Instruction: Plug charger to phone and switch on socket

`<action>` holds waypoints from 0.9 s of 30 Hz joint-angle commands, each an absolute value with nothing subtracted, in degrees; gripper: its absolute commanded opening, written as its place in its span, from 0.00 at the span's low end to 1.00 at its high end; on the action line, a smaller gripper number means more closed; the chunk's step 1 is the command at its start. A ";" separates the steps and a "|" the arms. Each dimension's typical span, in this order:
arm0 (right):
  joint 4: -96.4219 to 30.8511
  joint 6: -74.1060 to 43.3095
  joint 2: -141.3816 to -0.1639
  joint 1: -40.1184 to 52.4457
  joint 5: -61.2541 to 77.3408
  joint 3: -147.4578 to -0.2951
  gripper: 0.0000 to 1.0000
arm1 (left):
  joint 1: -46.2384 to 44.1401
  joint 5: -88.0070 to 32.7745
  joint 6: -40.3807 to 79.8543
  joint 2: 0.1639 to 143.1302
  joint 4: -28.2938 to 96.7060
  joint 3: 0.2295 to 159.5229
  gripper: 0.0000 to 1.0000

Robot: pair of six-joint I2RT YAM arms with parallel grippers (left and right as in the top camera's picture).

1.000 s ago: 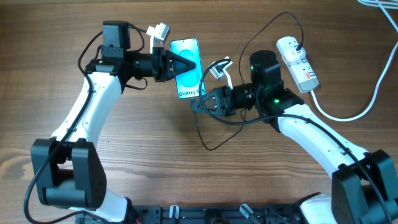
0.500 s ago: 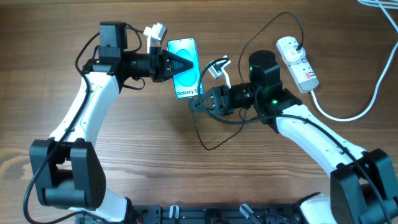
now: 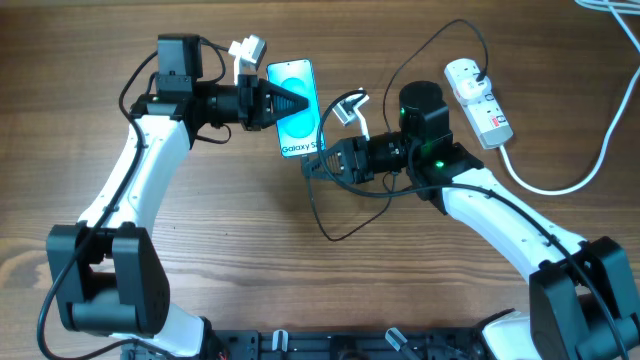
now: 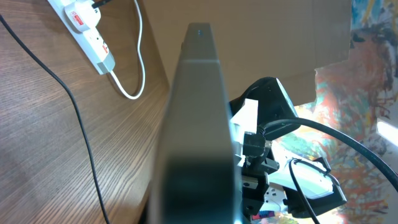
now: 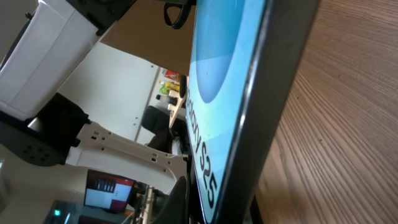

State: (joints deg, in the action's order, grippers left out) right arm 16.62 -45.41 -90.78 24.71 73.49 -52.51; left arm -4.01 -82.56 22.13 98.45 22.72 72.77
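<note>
My left gripper [image 3: 291,102] is shut on the phone [image 3: 305,132] and holds it above the table, cyan screen up and the "Galaxy" end toward the right arm. The phone shows edge-on and blurred in the left wrist view [image 4: 199,124] and runs down the middle of the right wrist view [image 5: 224,68]. My right gripper [image 3: 318,166] is at the phone's Galaxy end. The charger cable [image 3: 325,225] hangs from it in a loop; the plug itself is hidden. The cable also crosses the left wrist view [image 4: 81,130]. The white socket [image 3: 478,95] lies at the back right and also shows in the left wrist view [image 4: 87,28].
The socket's thick white cord [image 3: 590,150] curves off to the right edge. The black cable arcs up from the socket across the back of the table [image 3: 440,35]. Bare wooden table [image 3: 230,250] lies in front of both arms.
My left gripper has moved the phone slightly left and toward the back. The right gripper has followed it a little and stays at the phone's Galaxy end.
</note>
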 commanded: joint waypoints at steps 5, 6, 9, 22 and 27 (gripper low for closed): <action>18.87 -47.18 -90.54 22.59 69.08 -53.89 0.04 | -5.04 -85.45 19.68 97.93 23.42 72.31 0.04; 18.85 -47.16 -90.54 22.31 69.21 -53.89 0.05 | -5.04 -85.43 19.68 97.93 23.44 72.31 0.04; 18.87 -47.09 -90.54 22.20 69.19 -53.89 0.04 | -5.04 -85.43 19.68 97.93 23.42 72.31 0.04; 16.64 -44.34 -90.54 22.02 67.94 -53.87 1.00 | -5.04 -85.41 19.90 97.93 23.42 72.31 0.04; 14.90 -38.94 -90.54 20.71 67.94 -53.87 1.00 | -5.04 -85.41 19.90 97.93 23.46 72.31 0.04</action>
State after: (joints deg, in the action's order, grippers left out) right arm 15.11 -43.35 -90.76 21.71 68.66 -52.75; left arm -5.08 -82.78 21.12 98.45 23.57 72.49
